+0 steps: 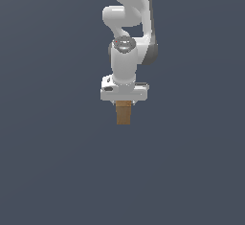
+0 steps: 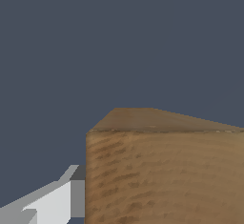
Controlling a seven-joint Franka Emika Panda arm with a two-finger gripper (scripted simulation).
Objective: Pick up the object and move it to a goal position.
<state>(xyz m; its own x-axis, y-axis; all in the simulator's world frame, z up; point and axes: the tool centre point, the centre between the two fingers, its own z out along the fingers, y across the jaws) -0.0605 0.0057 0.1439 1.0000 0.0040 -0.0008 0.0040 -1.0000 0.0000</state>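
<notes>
Block count: you have one block point(image 1: 124, 113) in the scene, and nothing else loose.
Block look: you see a tall brown rectangular piece with a wood-like grain; in the wrist view point(image 2: 164, 175) its broad face carries darker streaks, and the face angled away from the camera is smoother.
Block width: it is narrower than the gripper body above it.
Block place: it hangs directly under the gripper point(image 1: 124, 103), upright, with its upper end tucked up between the fingers and most of its length showing below them.
Block surroundings: in the exterior view you see only the flat dark grey-blue backdrop around and beneath it; whether it is clear of any surface you cannot tell, since no ground line or shadow shows.
Gripper count: one, at the end of one white arm point(image 1: 127, 61).
Gripper state: clenched on the block; in the wrist view one pale finger point(image 2: 57, 201) lies flush against the block's side through a dark pad. The other finger is out of that frame, and in the exterior view the fingers are too small for you to make out separately.
Arm pose: it comes down from the top of the exterior view, the wrist pointing straight down and the hand's flat body level across the block's top.
</notes>
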